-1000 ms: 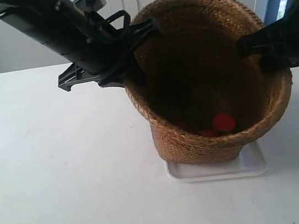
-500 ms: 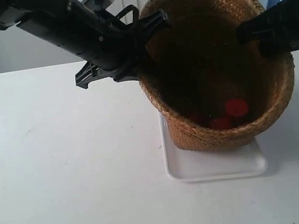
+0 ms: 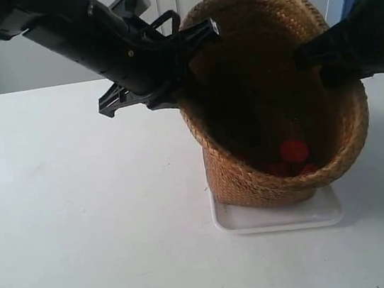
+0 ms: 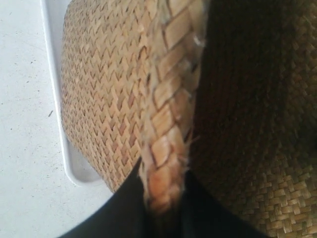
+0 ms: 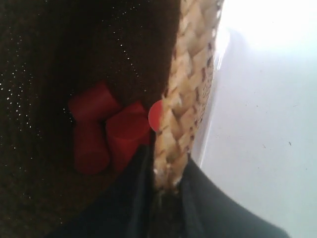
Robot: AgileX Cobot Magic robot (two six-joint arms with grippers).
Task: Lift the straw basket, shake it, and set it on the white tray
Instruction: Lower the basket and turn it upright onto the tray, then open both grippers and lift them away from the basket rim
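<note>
The straw basket hangs tilted over the white tray, its dark opening facing the exterior camera. Whether its base touches the tray I cannot tell. My left gripper is shut on the braided rim, one finger outside and one inside. My right gripper is shut on the opposite part of the rim. In the exterior view a black arm holds the rim on each side, one arm at the view's left and the other arm at its right. The tray's rim shows beside the basket's wall.
Several small red cylinders lie loose in the basket's bottom, also visible as red pieces from outside. The white table extends around the tray. A pale wall stands behind.
The basket first swung up and to the exterior view's right, exposing more tray, then came back down and left over the tray. The red pieces shifted inside it.
</note>
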